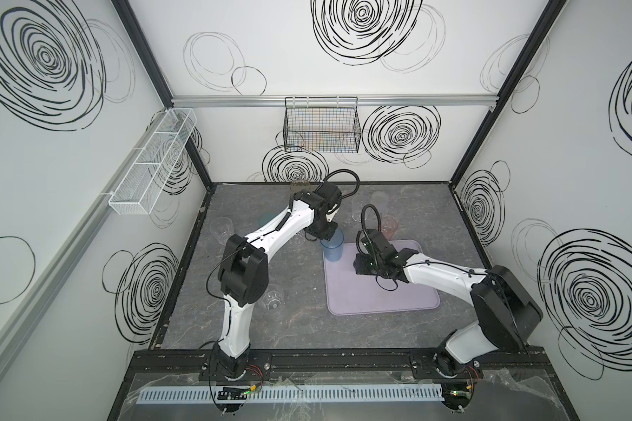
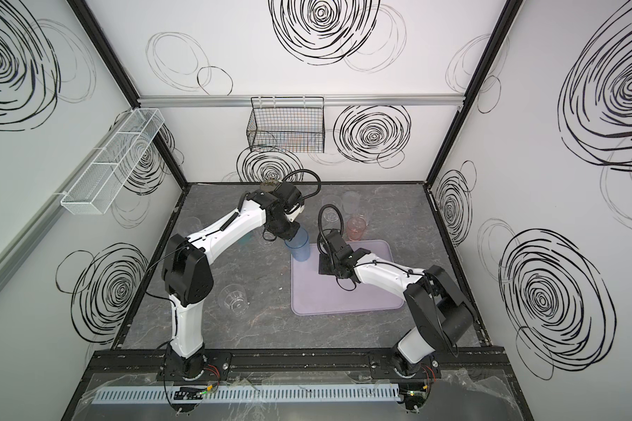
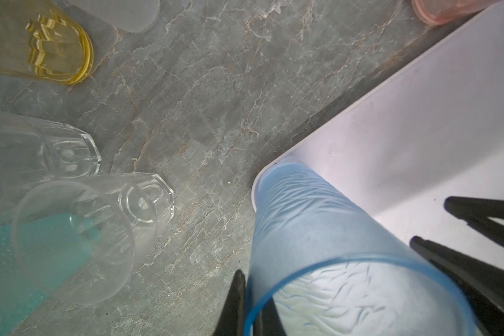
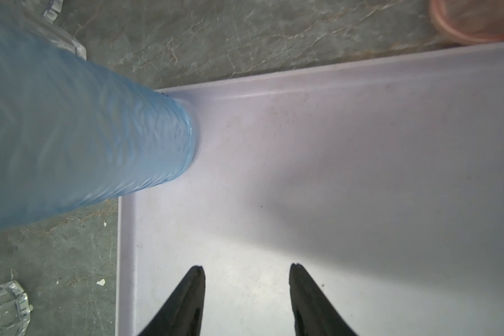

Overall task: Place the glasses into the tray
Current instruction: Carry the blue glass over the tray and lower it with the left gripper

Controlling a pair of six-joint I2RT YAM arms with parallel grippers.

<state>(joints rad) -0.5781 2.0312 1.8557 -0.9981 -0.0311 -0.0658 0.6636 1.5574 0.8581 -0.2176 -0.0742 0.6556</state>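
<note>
The step in hand is the set-down of the first tumbler. The left gripper (image 3: 252,291) has its fingers pressed together on the rim wall of the blue glass (image 1: 332,248), one finger outside the wall and one inside it. The glass stands roughly upright with its base in the far left corner of the tray (image 1: 398,302), close against the low rim. From the right wrist view the base seems to touch the tray floor, though full contact cannot be confirmed. The rest of the tray floor is bare. The right gripper (image 4: 246,267) hovers low over the tray, near the blue glass, with its fingers (image 4: 192,291) spread and nothing between them. The other glasses are on the grey table (image 1: 289,339): a pink glass (image 2: 356,226) just beyond the tray's far edge, a clear faceted glass (image 2: 234,299) nearer the front left, and by the left arm an amber glass (image 3: 61,55), a teal glass (image 3: 12,261) and more clear ones (image 3: 114,221). The task looks barely begun. The next move probably calls for the left fingers to part, once the base is settled flat, and then lift straight up, so that the inner finger does not drag the rim and tip the tall glass over the tray edge.
</note>
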